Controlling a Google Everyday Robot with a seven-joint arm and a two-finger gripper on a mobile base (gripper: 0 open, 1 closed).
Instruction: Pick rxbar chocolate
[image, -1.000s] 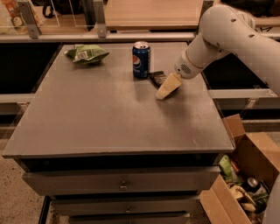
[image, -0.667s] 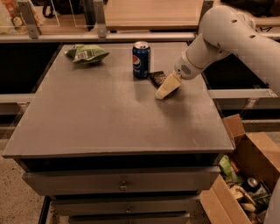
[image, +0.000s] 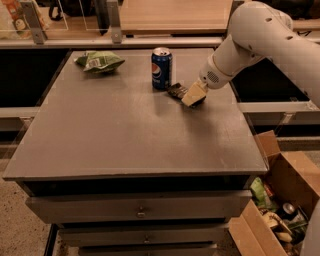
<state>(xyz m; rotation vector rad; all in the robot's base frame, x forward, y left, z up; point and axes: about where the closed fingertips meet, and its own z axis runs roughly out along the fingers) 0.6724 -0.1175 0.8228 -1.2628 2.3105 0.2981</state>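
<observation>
Since a second ago the claw has nearly closed, but the arm (image: 260, 35) and claw (image: 194, 96) hold the same spot, and nothing on the table (image: 125, 135) has shifted. Taking the grey table as my dial with 12 at its far edge, the white arm reaches in from about 2 o'clock. An open cardboard box (image: 295, 180) of clutter sits on the floor off the table's 4 o'clock corner. The green chip bag (image: 100, 61) lies near 11 o'clock. The blue Pepsi can (image: 161, 68) stands upright near 12. The claw is down at the tabletop around 1 o'clock; it is nearly together. The rxbar chocolate (image: 175, 90) lies flat just beside the can at its 4 o'clock, its far end under the claw.
</observation>
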